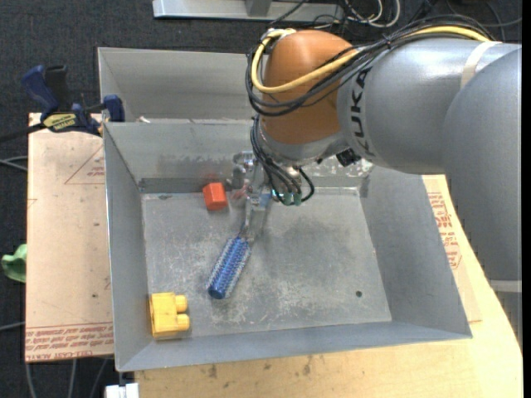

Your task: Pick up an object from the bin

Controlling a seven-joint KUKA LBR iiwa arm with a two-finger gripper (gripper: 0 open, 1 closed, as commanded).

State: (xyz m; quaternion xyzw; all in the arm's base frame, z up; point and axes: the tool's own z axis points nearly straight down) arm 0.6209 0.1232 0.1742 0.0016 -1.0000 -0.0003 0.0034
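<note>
Centre of bin (124, 222): gripper (252, 225) down near floor, fingers (251, 215) seemingly closed together, tips just at upper end of blue bristled brush (228, 268) lying diagonally. Left of gripper: orange block (215, 196). Lower left corner: yellow brick (168, 314).

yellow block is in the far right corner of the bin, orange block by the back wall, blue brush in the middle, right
Not quite. The yellow block lies in the near left corner of the bin, as the camera view shows. The rest holds: the orange block is by the back wall and the blue brush lies in the middle.
</note>
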